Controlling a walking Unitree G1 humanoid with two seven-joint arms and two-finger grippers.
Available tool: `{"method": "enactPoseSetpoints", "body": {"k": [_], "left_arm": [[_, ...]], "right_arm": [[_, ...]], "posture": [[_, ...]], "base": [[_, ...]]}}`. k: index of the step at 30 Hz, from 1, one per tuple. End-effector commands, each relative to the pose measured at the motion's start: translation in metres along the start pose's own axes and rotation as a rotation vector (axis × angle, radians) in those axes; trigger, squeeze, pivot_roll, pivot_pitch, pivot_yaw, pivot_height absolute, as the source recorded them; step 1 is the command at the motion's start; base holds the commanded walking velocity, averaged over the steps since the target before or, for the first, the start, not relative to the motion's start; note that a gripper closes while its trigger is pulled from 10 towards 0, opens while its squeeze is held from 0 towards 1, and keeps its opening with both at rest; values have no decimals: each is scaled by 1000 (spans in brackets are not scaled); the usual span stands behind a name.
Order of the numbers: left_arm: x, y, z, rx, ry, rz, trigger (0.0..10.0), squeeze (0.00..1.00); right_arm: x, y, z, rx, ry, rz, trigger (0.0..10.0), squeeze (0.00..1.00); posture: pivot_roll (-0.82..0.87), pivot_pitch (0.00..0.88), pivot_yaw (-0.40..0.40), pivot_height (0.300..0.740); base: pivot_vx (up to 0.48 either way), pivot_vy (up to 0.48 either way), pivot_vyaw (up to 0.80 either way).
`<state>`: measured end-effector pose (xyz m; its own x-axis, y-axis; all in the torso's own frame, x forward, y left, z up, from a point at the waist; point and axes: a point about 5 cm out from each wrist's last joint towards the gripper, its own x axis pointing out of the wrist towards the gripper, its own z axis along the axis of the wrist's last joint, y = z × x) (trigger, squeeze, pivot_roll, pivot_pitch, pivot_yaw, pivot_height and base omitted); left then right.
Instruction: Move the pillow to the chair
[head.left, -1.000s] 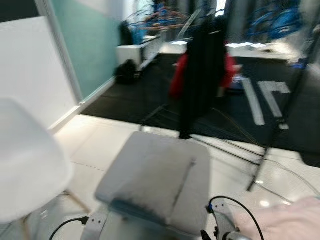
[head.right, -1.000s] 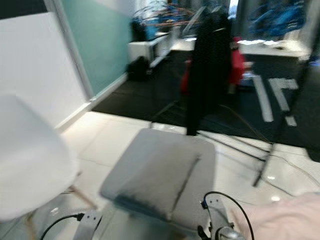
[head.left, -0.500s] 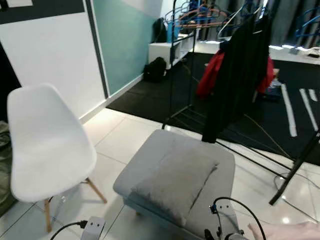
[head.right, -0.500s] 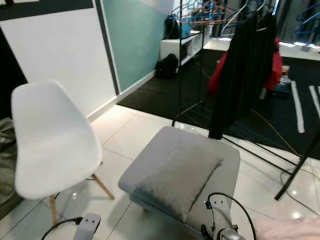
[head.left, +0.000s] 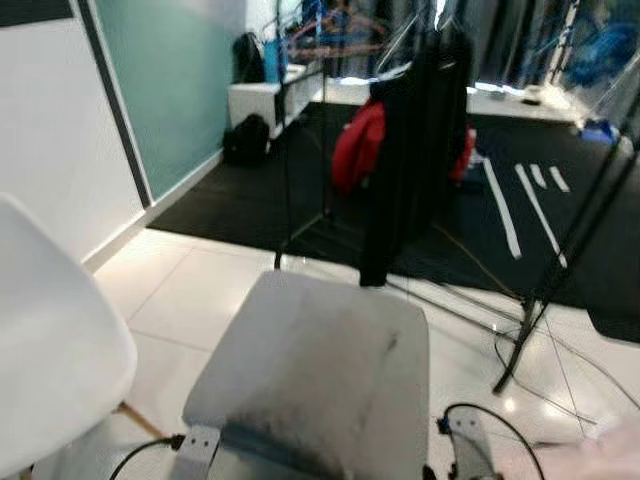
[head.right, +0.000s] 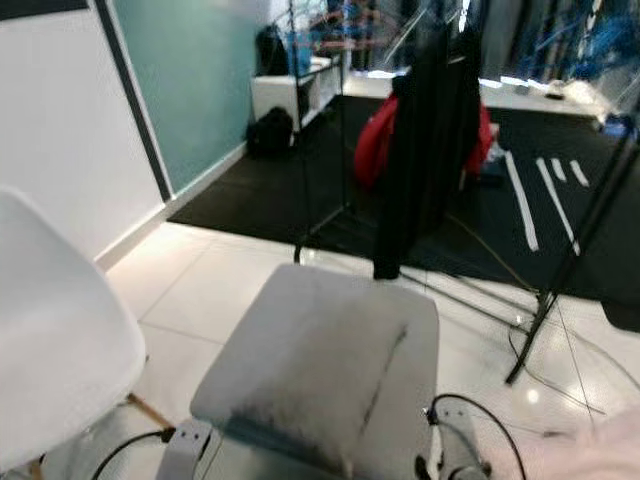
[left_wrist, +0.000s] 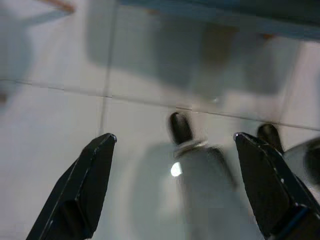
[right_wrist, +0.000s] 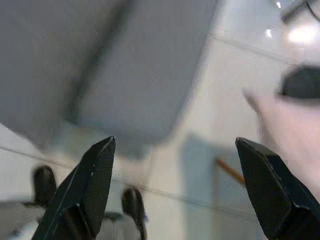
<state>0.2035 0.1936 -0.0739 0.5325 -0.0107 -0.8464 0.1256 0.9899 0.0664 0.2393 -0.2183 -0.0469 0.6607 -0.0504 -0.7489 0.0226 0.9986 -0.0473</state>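
Note:
A grey pillow (head.left: 305, 400) lies flat on a grey ottoman (head.left: 320, 300) straight ahead of me, blurred. The white shell chair (head.left: 45, 345) with wooden legs stands to the left of the ottoman, cut by the picture's edge. Both silver forearms show at the bottom, the left (head.left: 195, 445) and the right (head.left: 465, 450), low in front of the ottoman. My left gripper (left_wrist: 175, 137) is open over the tiled floor, with nothing between its fingers. My right gripper (right_wrist: 175, 141) is open too, facing the ottoman's grey top (right_wrist: 150, 75), apart from it.
A clothes rack behind the ottoman carries a black garment (head.left: 415, 150) and a red one (head.left: 355, 145). A black stand leg (head.left: 530, 330) and cables cross the glossy tiles on the right. A pale pink blurred shape (head.left: 610, 450) sits at the bottom right.
The camera has swung right since half a second ago, so the chair has slid to the left edge. The pillow still lies on the ottoman and both grippers stay low.

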Motion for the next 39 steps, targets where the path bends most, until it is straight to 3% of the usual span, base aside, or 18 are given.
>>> {"method": "enactPoseSetpoints", "body": {"k": [1, 12, 19, 21, 22, 23, 25, 32, 39], "left_arm": [[-1, 1, -6, -10, 21, 14, 10000, 0], [-1, 2, -6, -3, 24, 14, 10000, 0], [-1, 3, -7, -3, 21, 16, 10000, 0], [-1, 3, -7, -2, 20, 17, 10000, 0], [-1, 3, -7, -2, 20, 17, 10000, 0], [-1, 3, -7, -3, 19, 18, 10000, 0], [-1, 3, -7, -8, 13, 24, 10000, 0], [-1, 4, -6, -39, -3, 56, 10000, 0], [-1, 4, -6, -44, -13, 70, 10000, 0]], "right_arm": [[0, 6, -7, 32, 4, 15, 10000, 0], [0, 5, -9, 76, 11, -29, 10000, 0], [-1, 11, -10, 305, -47, 0, 10000, 0], [2, -4, 41, 343, -152, 47, 10000, 0], [2, -4, 41, 343, -152, 47, 10000, 0], [1, -9, 59, 338, -191, 69, 10000, 0], [-1, -12, 77, 351, -236, 93, 10000, 0], [-3, -15, 96, 416, -293, 120, 10000, 0], [-3, -8, 105, 416, -304, 173, 10000, 0]], "posture": [[-115, 30, -17, 732], [-117, 36, -14, 727], [-119, 44, -5, 702], [-123, 46, -3, 692], [-123, 46, -3, 692], [-124, 46, -3, 687], [-124, 46, -3, 677], [-122, 48, -5, 647], [-123, 50, -6, 627]], "base": [[0, 0, 0], [0, 0, 0], [0, 0, 0], [0, 0, 0], [0, 0, 0], [0, 0, 0], [0, 0, 0], [0, 0, 0], [0, 0, 0]]}}
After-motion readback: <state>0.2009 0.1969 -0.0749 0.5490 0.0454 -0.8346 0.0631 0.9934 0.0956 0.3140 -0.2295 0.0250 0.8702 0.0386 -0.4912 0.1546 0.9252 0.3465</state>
